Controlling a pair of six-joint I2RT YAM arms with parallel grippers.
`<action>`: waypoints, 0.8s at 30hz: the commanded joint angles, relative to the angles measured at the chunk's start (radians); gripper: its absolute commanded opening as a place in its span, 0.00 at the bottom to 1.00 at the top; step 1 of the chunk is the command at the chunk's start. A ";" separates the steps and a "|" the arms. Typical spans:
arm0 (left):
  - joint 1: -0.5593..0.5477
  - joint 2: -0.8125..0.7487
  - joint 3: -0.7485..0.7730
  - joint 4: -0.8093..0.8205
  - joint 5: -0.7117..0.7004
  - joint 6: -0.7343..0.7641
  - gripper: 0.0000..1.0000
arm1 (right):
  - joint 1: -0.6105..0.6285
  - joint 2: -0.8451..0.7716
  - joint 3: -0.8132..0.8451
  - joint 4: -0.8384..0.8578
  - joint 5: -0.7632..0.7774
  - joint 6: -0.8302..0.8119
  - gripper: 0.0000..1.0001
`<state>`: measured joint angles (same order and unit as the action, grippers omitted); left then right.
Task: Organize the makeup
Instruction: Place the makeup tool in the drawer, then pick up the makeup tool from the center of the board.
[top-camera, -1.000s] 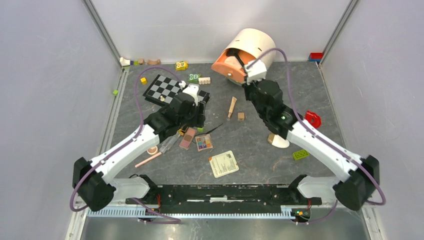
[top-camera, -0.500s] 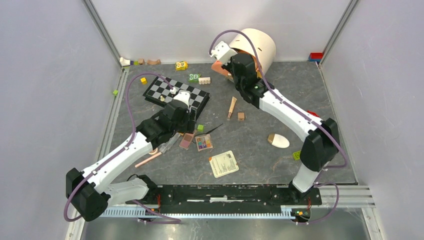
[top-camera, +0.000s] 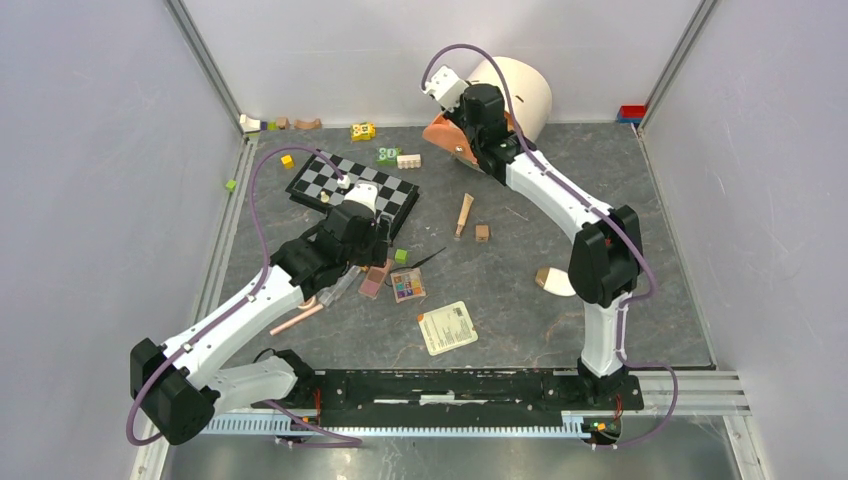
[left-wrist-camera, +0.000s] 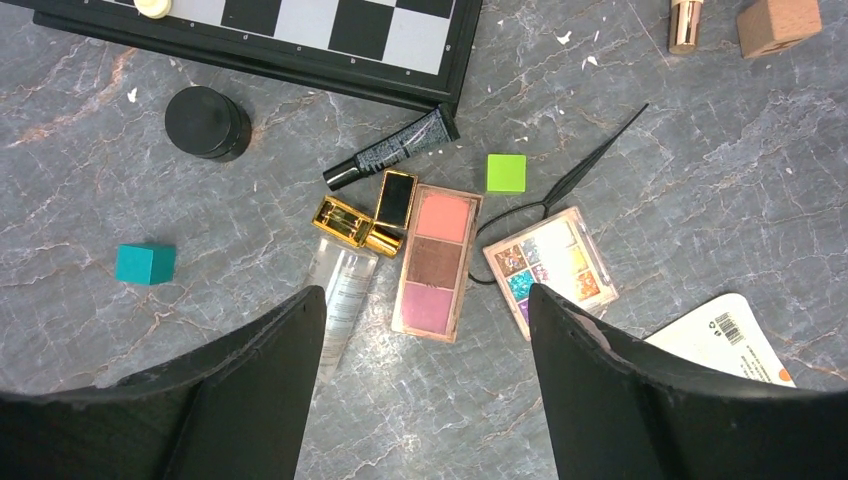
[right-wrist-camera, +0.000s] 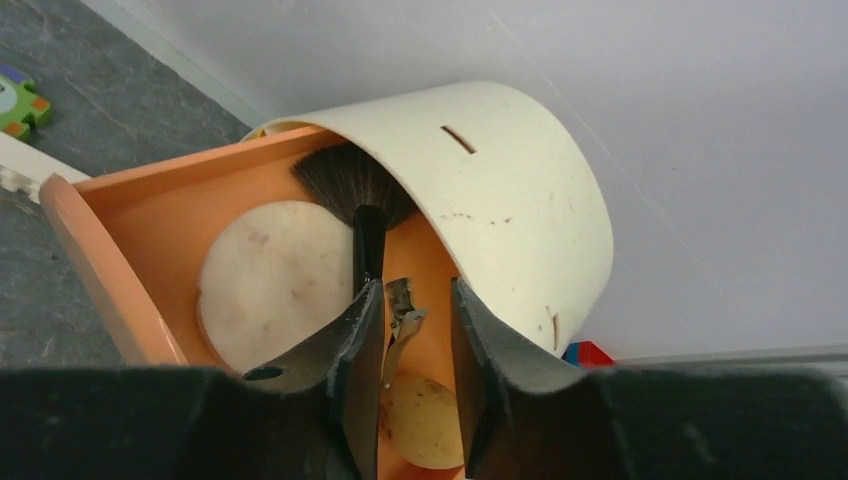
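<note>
My left gripper (left-wrist-camera: 427, 300) is open and hovers above the makeup cluster; it also shows in the top view (top-camera: 372, 250). Below it lie a pink palette (left-wrist-camera: 435, 262), a multicolour palette (left-wrist-camera: 550, 268), a clear tube (left-wrist-camera: 340, 300), a gold lipstick (left-wrist-camera: 343, 220), a black tube (left-wrist-camera: 395, 148) and a black jar (left-wrist-camera: 207, 122). My right gripper (right-wrist-camera: 415, 300) is narrowly open over the tipped cream-and-orange case (right-wrist-camera: 500, 190), which holds a black brush (right-wrist-camera: 365, 215), a round puff (right-wrist-camera: 270, 280) and a yellowish sponge (right-wrist-camera: 425, 420). The white egg sponge (top-camera: 555, 282) and pink pencil (top-camera: 296, 320) lie on the table.
The chessboard (top-camera: 350, 185) lies behind the cluster. A green cube (left-wrist-camera: 506, 172) and a teal cube (left-wrist-camera: 145, 264) sit among the makeup. A printed card (top-camera: 447, 327) lies near the front. A beige makeup tube (top-camera: 465, 213) and wooden cube (top-camera: 482, 232) lie mid-table. Toy bricks (top-camera: 363, 131) line the back wall.
My right arm has swung from the centre right to the back, bringing its gripper over the case's opening. My left arm has shifted slightly to the front and left.
</note>
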<state>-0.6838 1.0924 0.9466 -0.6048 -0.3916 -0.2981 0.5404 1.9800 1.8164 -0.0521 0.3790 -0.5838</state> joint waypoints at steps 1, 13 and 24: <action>0.004 -0.016 -0.002 0.007 -0.029 0.047 0.81 | -0.003 0.011 0.059 0.005 -0.025 0.045 0.42; 0.004 0.002 0.001 0.004 -0.049 0.040 0.83 | -0.003 -0.195 0.088 0.025 -0.061 0.148 0.54; 0.013 -0.015 0.017 -0.130 -0.138 -0.166 0.85 | -0.002 -0.655 -0.466 0.044 -0.230 0.541 0.54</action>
<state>-0.6804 1.1015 0.9466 -0.6498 -0.4660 -0.3271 0.5346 1.4204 1.5440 -0.0208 0.2466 -0.2584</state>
